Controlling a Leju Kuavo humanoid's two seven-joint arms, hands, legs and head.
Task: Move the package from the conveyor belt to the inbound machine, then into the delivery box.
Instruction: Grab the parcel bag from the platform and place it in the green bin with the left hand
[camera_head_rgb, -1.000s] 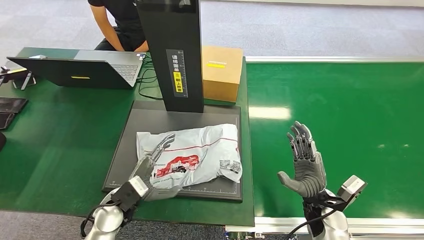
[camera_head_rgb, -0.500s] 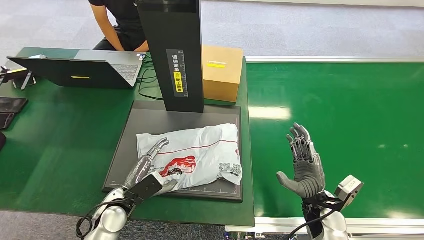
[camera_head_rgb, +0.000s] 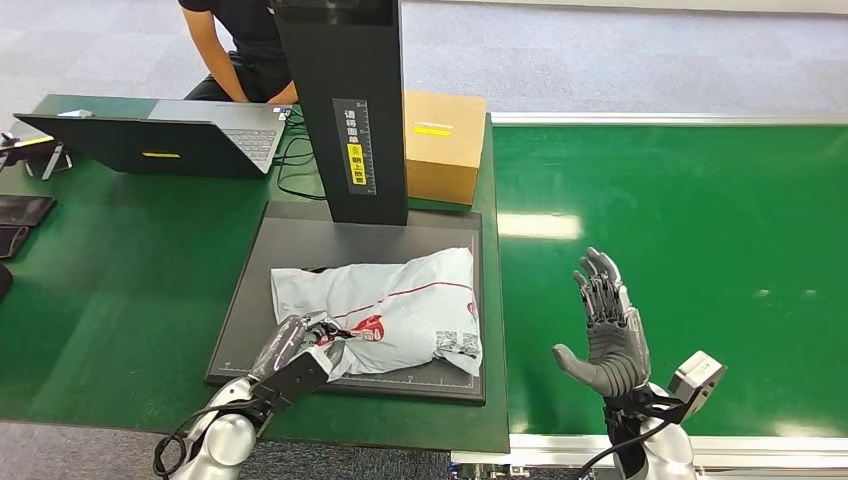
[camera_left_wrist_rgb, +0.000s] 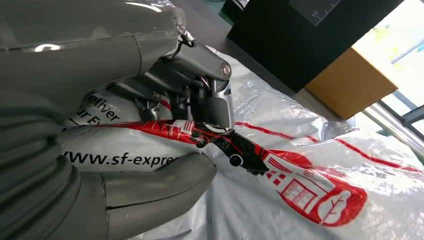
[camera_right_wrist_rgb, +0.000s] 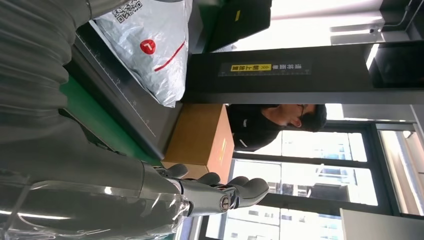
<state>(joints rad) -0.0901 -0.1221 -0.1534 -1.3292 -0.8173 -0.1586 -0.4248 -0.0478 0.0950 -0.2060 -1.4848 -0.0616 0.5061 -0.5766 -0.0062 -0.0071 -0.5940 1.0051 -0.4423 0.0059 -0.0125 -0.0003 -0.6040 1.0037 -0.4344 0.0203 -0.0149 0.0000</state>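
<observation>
White plastic courier package (camera_head_rgb: 391, 306) lies on black scanner plate (camera_head_rgb: 300, 240); left hand (camera_head_rgb: 303, 345) fingers curled, gripping its near-left corner. Right hand (camera_head_rgb: 608, 325) raised over green conveyor belt (camera_head_rgb: 700, 220), fingers apart, empty.

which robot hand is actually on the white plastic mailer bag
The left robot hand: its fingers curl onto the near edge of the white plastic mailer bag on the black scanner platform. The right robot hand is raised open above the green belt.

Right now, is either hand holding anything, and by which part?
The left hand grips the white package at its near-left corner on the scanner pad. The right hand holds nothing.
</observation>
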